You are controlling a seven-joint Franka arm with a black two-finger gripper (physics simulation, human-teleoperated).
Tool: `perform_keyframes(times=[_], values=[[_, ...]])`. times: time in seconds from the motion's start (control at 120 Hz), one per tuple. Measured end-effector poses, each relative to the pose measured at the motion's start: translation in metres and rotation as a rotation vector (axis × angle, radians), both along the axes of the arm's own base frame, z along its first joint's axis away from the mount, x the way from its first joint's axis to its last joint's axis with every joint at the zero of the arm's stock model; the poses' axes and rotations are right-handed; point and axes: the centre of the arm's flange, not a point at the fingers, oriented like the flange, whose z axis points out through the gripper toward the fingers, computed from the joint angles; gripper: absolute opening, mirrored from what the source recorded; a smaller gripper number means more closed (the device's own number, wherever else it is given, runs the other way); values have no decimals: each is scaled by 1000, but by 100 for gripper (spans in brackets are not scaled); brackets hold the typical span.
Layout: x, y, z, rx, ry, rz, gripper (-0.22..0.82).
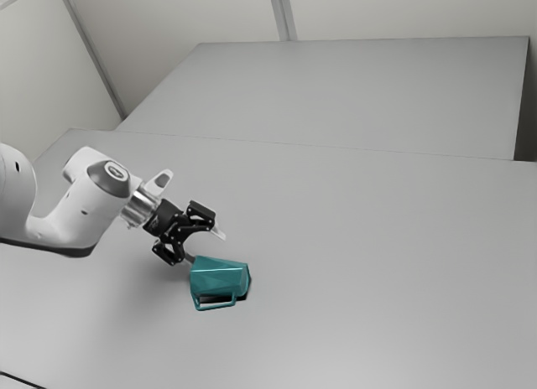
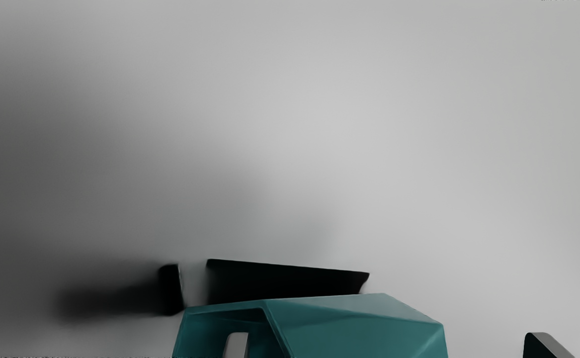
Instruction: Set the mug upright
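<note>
1. Exterior view: teal mug [image 1: 220, 276] on its side on a grey table [image 1: 377, 238], handle [image 1: 216, 305] toward the viewer. My gripper [image 1: 205, 247], fingers spread, is at its end on the exterior view's left. A badge [image 1: 116, 171] on my arm [image 1: 88, 204] is unreadable.
2. Wrist view: one finger [image 2: 236, 346] at or inside the mouth [image 2: 260, 323], the other out to the side of the mug. I'd raise the mouth slowly, pivoting on the base edge; rushing could roll it. No writing legible.

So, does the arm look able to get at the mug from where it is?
Probably yes: the gripper is open and close by the mug, which lies on its side, one fingertip at its open mouth. I see nothing blocking the way.
</note>
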Motion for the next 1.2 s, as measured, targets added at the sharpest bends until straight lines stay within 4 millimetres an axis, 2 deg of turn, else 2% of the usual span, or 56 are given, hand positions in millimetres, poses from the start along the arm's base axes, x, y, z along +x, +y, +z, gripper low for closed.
perform_keyframes(times=[0.267, 0.325, 0.4, 0.575, 0.675, 0.925, 1.117, 1.2], values=[[-3, -5, -4, -26, -1, 39, 60], [-3, -8, -5, -31, -1, 41, 57], [-3, -13, -5, -33, -3, 39, 47], [-2, -24, -6, -29, -10, 26, 10], [-2, -29, -5, -27, -14, 18, -1], [4, -40, 23, -31, -83, 13, -13], [6, -57, 33, -11, -113, -18, -16], [9, -59, 38, 28, -133, -49, -16]])
